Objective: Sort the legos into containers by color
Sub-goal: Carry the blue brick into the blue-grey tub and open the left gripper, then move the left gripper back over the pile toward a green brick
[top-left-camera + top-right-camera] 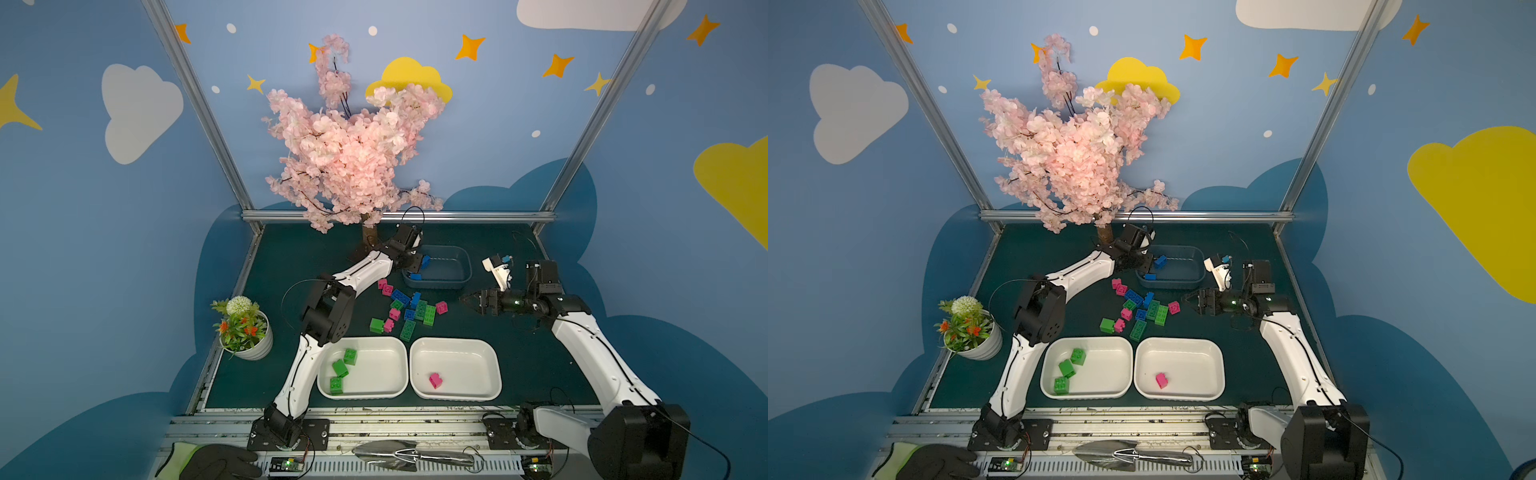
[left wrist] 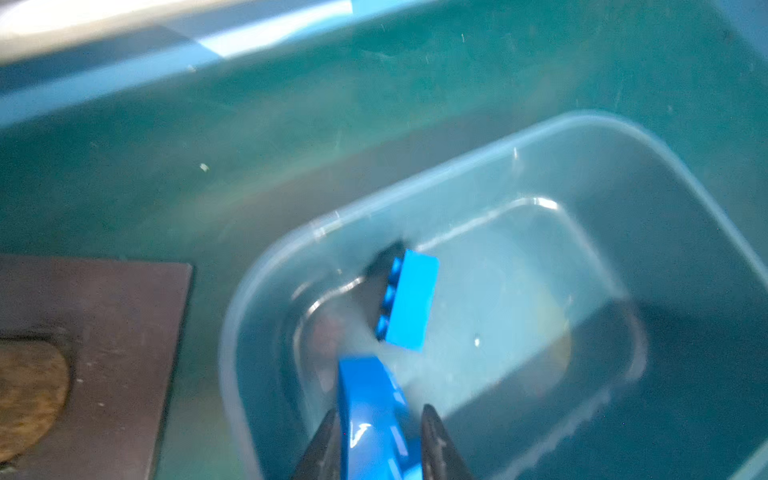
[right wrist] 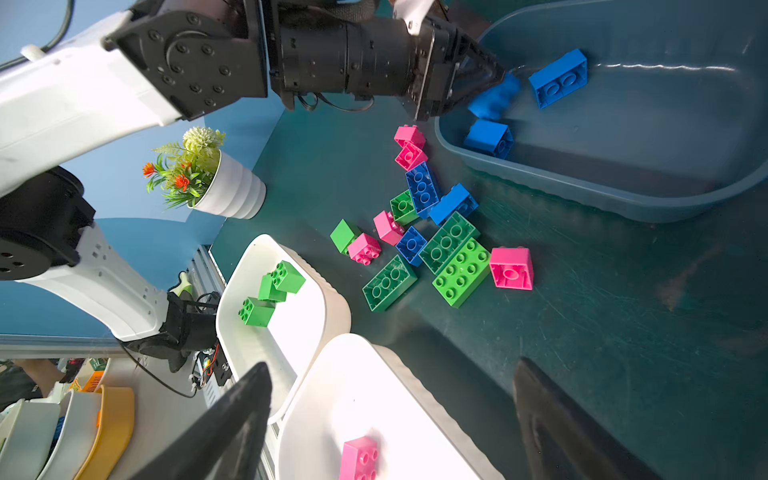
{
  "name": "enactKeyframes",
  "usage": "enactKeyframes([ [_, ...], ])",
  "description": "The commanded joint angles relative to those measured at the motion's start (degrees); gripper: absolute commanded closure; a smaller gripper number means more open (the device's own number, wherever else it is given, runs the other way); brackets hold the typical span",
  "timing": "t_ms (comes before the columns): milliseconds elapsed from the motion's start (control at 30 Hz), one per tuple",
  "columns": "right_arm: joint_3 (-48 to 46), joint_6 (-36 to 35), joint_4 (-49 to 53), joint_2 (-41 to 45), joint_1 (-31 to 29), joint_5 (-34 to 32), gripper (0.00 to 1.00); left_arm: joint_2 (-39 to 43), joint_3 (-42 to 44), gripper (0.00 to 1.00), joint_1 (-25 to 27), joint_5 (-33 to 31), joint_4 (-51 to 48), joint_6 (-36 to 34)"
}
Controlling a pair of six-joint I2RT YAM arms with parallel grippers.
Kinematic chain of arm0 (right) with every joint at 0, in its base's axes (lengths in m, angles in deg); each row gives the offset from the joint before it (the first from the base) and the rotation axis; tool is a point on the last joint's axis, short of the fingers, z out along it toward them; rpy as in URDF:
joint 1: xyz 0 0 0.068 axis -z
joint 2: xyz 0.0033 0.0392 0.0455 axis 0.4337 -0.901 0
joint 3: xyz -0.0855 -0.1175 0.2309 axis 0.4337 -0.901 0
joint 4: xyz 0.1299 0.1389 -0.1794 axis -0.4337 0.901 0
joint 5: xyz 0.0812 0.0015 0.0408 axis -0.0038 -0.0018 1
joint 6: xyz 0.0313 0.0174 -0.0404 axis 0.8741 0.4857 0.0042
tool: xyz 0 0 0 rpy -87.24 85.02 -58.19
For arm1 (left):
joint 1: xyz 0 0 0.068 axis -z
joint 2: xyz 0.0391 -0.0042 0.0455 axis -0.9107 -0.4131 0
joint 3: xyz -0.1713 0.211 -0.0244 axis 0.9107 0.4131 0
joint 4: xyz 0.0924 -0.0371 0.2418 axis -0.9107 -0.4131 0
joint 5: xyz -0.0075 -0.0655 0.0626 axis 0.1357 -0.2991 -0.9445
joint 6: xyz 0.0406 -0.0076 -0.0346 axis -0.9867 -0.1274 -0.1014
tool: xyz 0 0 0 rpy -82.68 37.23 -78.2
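While its black jaws stand slightly apart over the smooth grey-blue rounded-rectangle plastic tub [image 1: 440,284], the left pincer [image 2: 380,411] has a glossy blue studded brick [image 3: 494,97] between them, grip or release too blurred to tell; two blue bricks [image 3: 559,77] lie inside the tub. The right pincer [image 1: 466,298] gapes wide and empty above the dark green surface [image 1: 519,353], beside the pile of green, blue and pink legos [image 1: 409,309]; three green bricks [image 1: 343,368] sit in one white ribbed tray [image 1: 382,370], one pink brick [image 1: 435,380] in its neighbour [image 1: 465,361]
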Motion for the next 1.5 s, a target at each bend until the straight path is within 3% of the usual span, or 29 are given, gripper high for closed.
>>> enactKeyframes([
  [0,2.03,-0.15,-0.23,-0.48,0.15,0.26,0.11,2.45,-2.81,0.53,0.05,-1.29,-0.97,-1.23],
  [200,1.88,-0.08,-0.29,-0.25,0.14,0.78,0.11,10.64,-0.18,0.42,0.50,-1.44,-10.98,0.80],
  [533,0.19,0.25,-0.66,0.38,-0.03,1.94,0.11,27.77,19.14,0.33,0.68,-4.74,-23.41,11.86],
  [767,-0.64,0.34,-0.69,0.96,-0.70,2.29,0.11,35.24,30.46,0.31,0.67,0.46,-28.24,15.87],
  [1033,-2.27,0.86,-0.91,1.92,-1.72,2.10,0.11,36.69,40.03,0.35,0.69,3.31,-28.42,15.93],
  [1467,-2.80,0.82,-0.75,1.80,-2.26,1.65,0.11,31.00,42.40,0.43,0.55,5.06,-26.45,13.00],
])
